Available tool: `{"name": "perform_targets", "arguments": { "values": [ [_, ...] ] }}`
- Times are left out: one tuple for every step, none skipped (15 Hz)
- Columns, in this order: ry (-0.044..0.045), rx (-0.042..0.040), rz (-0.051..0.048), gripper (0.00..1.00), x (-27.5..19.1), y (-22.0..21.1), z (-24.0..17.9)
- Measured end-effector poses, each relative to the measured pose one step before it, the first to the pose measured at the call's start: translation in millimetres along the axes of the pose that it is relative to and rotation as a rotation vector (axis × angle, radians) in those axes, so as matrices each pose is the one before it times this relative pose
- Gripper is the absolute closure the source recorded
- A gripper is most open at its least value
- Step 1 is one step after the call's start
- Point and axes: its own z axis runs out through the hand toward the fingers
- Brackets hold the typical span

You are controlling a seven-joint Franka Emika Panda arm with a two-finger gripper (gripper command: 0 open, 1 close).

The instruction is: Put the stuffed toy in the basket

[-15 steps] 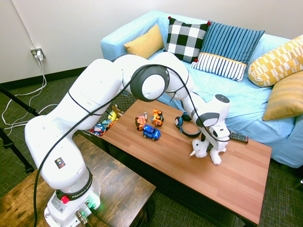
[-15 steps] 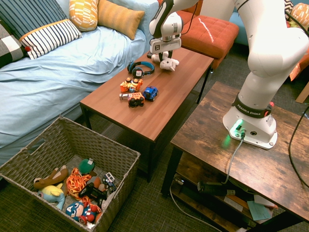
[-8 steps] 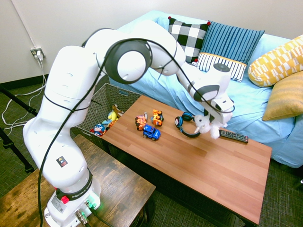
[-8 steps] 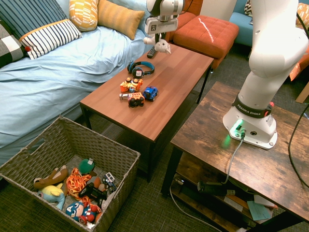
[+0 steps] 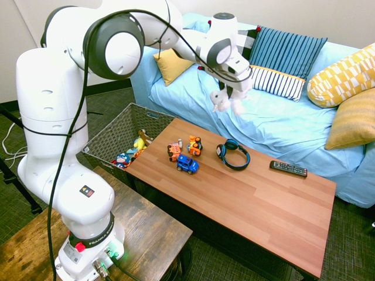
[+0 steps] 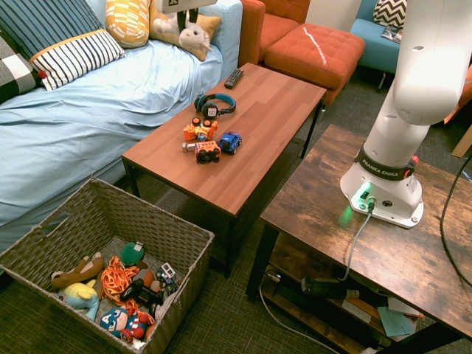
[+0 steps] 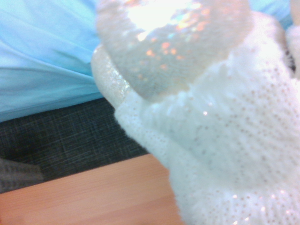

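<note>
The stuffed toy (image 5: 224, 102), small, white and fluffy, hangs in the air above the sofa's front edge, past the far side of the coffee table (image 5: 246, 205). My gripper (image 5: 230, 91) is shut on its top, and its limbs dangle below. In the second exterior view the stuffed toy (image 6: 193, 37) hangs under the gripper (image 6: 187, 18) at the top edge of the picture. Its white fur (image 7: 225, 154) fills most of the wrist view. The basket (image 5: 107, 136) stands on the floor at the table's short end, well away from the gripper; its rim (image 6: 151, 215) is open at the top.
Toy cars (image 5: 186, 156), blue headphones (image 5: 233, 155) and a remote (image 5: 288, 168) lie on the coffee table. Several toys (image 6: 122, 291) lie inside the basket. The blue sofa (image 5: 275, 126) with cushions runs behind the table.
The gripper closed on the stuffed toy on the table, lifted it clear, and carried it up and along the table's far side towards the basket's end.
</note>
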Motion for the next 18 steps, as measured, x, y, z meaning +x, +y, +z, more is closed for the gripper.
{"name": "perform_targets", "arguments": {
  "values": [
    [0.00276, 0.00135, -0.02569, 1.0, -25.56, -20.22, -4.95],
    [0.00042, -0.0005, -0.0255, 1.0, -27.09, -20.5, -3.84],
    [0.00121, -0.00391, -0.02745, 1.0, -27.56, -20.48, -2.8],
    [0.00295, -0.00621, -0.02658, 1.0, -28.19, -20.78, 0.22],
    [-0.00159, -0.0059, -0.02696, 1.0, -27.89, -20.12, 3.52],
    [-0.00646, -0.00613, -0.0274, 1.0, -29.43, -20.5, 7.02],
    [-0.01178, -0.006, -0.02873, 1.0, -28.94, -20.14, 9.96],
    [-0.0181, -0.00311, -0.03059, 1.0, -27.68, -18.45, 11.61],
    [-0.02058, -0.00283, -0.03164, 1.0, -26.61, -15.95, 13.66],
    [-0.02416, -0.0051, -0.02975, 1.0, -26.52, -14.63, 15.75],
    [-0.0221, -0.00579, -0.02385, 1.0, -22.04, -12.0, 15.02],
    [-0.01318, -0.00581, -0.01987, 1.0, -18.83, -10.8, 16.0],
    [-0.00857, -0.00267, -0.0152, 1.0, -14.68, -9.63, 15.47],
    [-0.00925, -0.00531, -0.01319, 1.0, -12.44, -7.75, 16.1],
    [-0.00838, -0.00888, -0.01201, 1.0, -9.94, -5.7, 16.87],
    [-0.00806, -0.01134, -0.01259, 1.0, -9.29, -4.92, 17.36],
    [-0.00782, -0.01085, -0.00974, 1.0, -7.68, -4.24, 16.55],
    [-0.01213, -0.01199, -0.00872, 1.0, -7.97, -3.43, 16.51]
  ]
}}
